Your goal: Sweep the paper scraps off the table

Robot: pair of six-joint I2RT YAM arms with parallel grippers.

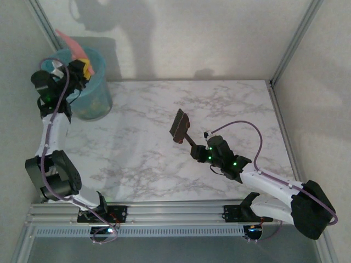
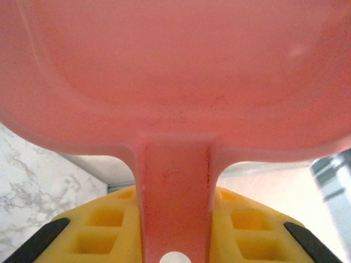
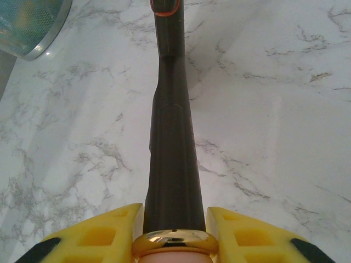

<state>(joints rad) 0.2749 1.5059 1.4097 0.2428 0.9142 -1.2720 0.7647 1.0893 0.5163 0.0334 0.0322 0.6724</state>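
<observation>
One rectangular table (image 1: 230, 104), white with grey marble veining, fills the middle of the frame, its long axis running left to right. Over its centre, one dark brush (image 1: 179, 125) points its head to the upper left, its smooth handle pinched by the right hand (image 3: 174, 233). At upper left, over one round teal mesh bin (image 1: 94, 99), the left hand (image 2: 174, 230) pinches one smooth pink plastic dustpan (image 2: 175, 66) by its handle.
</observation>
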